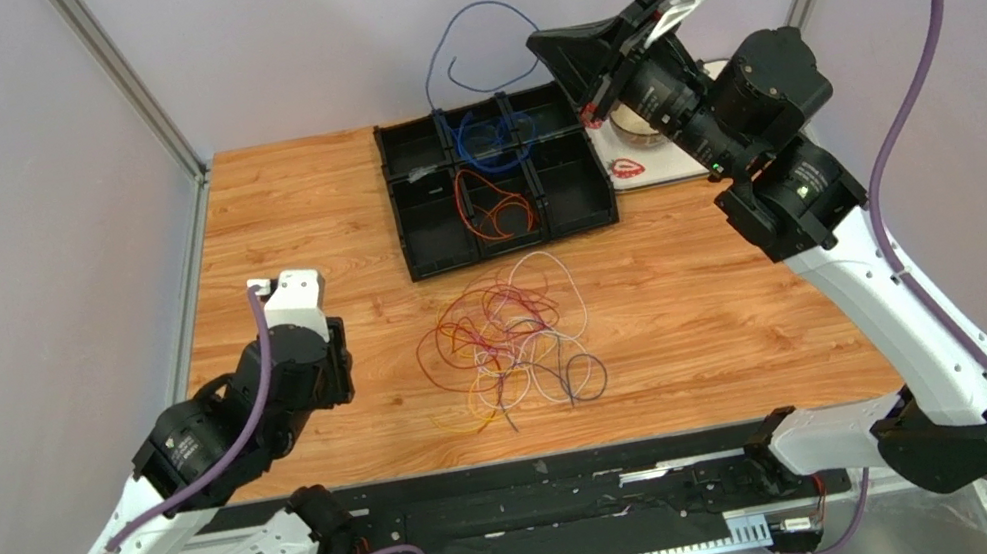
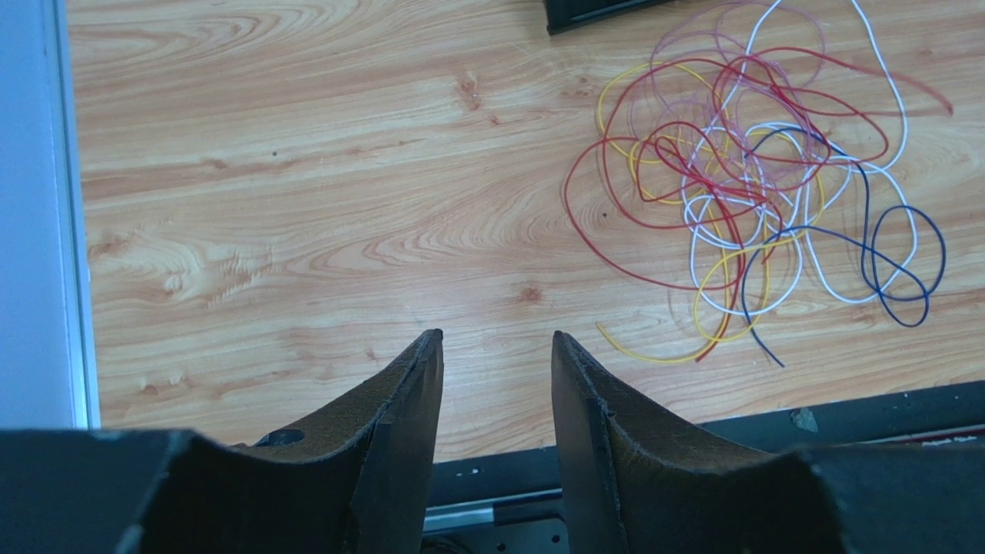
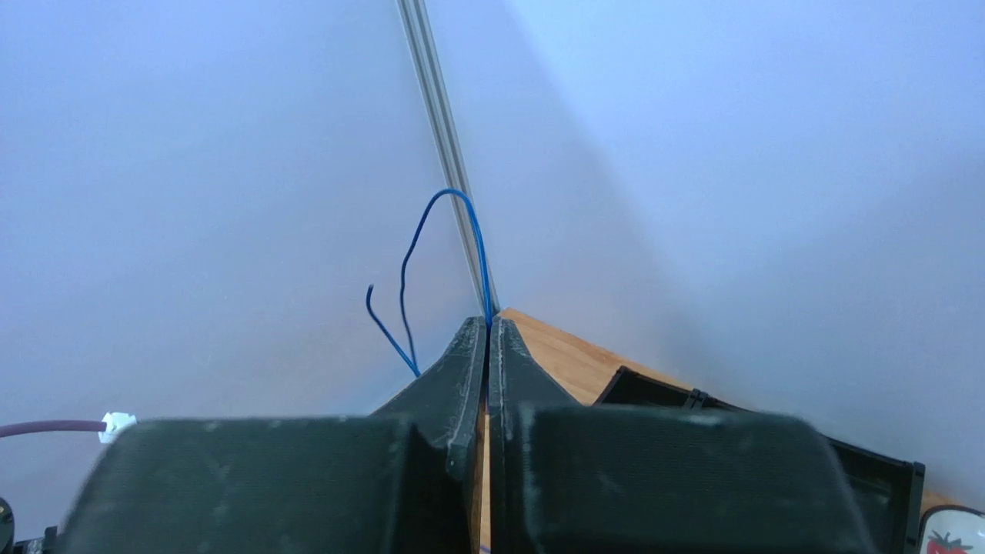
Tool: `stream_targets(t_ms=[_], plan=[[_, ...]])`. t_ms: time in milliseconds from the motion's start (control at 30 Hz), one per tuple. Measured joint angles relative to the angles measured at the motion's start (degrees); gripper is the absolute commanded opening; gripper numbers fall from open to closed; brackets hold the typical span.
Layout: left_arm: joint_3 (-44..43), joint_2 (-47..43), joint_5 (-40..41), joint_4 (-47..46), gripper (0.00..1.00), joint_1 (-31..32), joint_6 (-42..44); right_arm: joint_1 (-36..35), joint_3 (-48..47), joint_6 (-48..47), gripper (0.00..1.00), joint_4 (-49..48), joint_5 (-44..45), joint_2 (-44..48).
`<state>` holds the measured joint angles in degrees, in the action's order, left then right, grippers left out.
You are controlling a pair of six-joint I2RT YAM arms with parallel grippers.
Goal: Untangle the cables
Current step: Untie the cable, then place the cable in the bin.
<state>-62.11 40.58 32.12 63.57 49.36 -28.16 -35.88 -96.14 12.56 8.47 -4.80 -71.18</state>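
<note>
Because the right claw [image 3: 487, 329] is pressed together on a single blue cable [image 3: 445, 199], what matters is how that cable hangs from the fingertips. It leaves the tips, arches up and off to the left in the wrist view, and its free ends droop back down beside the jaws. Its length therefore runs away from the claw rather than under it.

Seen from above, the black tray [image 1: 429, 261] sits below and left of this claw. A coil of blue wire [image 1: 491, 138] lies in a far middle compartment, and an orange-red coil [image 1: 495, 208] lies in the compartment nearer the arms. My judgement is that the held cable must come down and leftward to join the blue coil.

The left claw [image 2: 495, 337] has its jaws apart and empty, low over the worktop [image 2: 289, 173]. The tangle of cables [image 2: 752, 173] lies ahead of it and to its right, well apart from the tips and flat on the wood. This arm is the nearer one to it.
</note>
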Motion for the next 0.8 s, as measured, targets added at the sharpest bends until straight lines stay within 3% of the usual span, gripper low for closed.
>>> stream_targets(t_ms=[333, 533, 800], plan=[[0.2, 0.2, -0.1, -0.1, 0.49, 0.0, 0.0, 0.0, -3.9, -3.5, 0.00, -7.5, 1.0, -2.4], [0.3, 0.2, -0.1, -0.2, 0.49, 0.0, 0.0, 0.0, -1.0, -7.3, 0.00, -11.0, 7.2, -4.7], [0.3, 0.2, -0.1, -0.2, 0.49, 0.0, 0.0, 3.3, 2.7, -7.7, 0.00, -9.9, 15.3, -15.1]])
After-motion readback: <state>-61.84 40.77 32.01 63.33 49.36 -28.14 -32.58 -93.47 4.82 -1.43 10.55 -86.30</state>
